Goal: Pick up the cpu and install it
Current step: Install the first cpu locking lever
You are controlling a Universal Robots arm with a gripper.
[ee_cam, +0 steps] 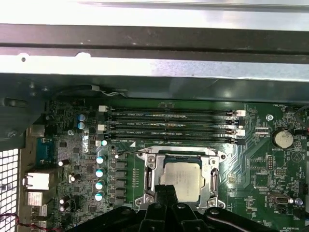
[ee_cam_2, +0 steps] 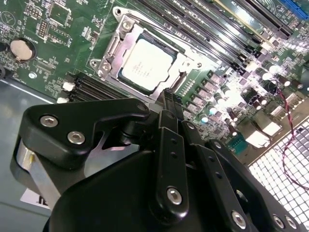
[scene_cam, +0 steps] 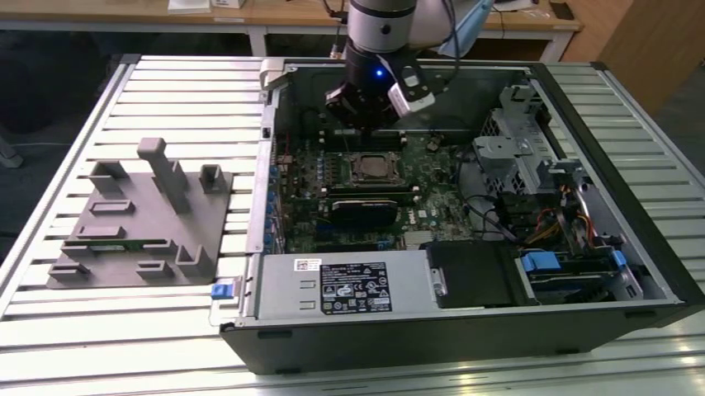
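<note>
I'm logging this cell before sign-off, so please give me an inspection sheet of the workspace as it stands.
Surface: slatted metal table, bearing an open computer case.
Job's things: cpu lies in the motherboard socket, silvery top up.
Clutter: grey fixture block at the exterior view's left.
Grippers: pincer above the board, beside the socket, fingers closed together, holding nothing.
Cables: red and black wires by the case grille; a bundle near the drive bays.
Surroundings: wooden desks behind.
</note>
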